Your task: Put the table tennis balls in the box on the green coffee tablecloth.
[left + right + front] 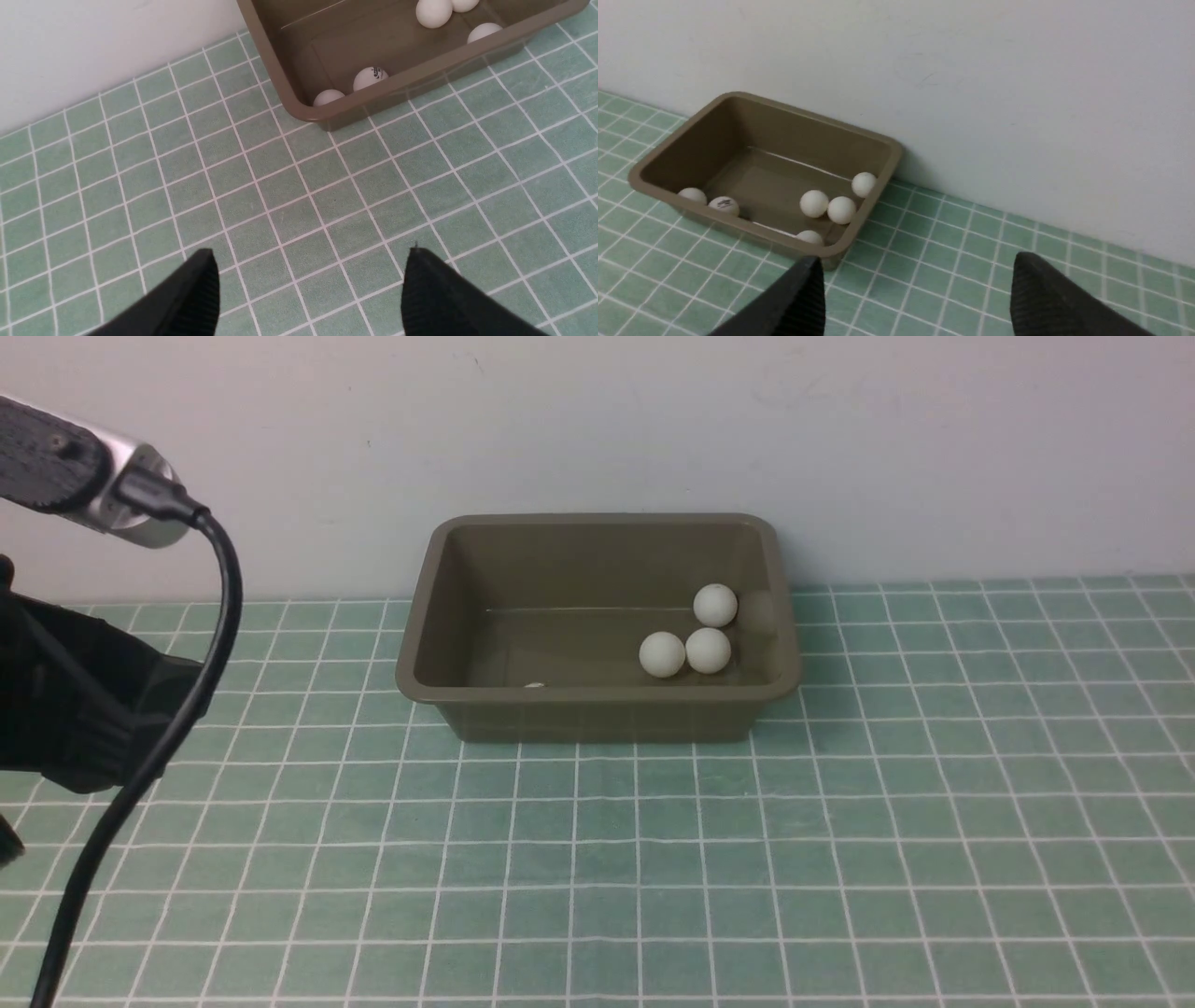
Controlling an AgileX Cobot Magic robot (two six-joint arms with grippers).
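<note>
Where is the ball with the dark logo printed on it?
The logo ball lies inside the box, against its near wall toward the robot's left, beside a plain ball.

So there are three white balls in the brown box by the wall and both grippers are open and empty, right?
Not quite: the brown box holds six white balls, not three. The right wrist view shows three more tucked behind the near wall. The rest stands: the left gripper and right gripper are open and empty.
</note>
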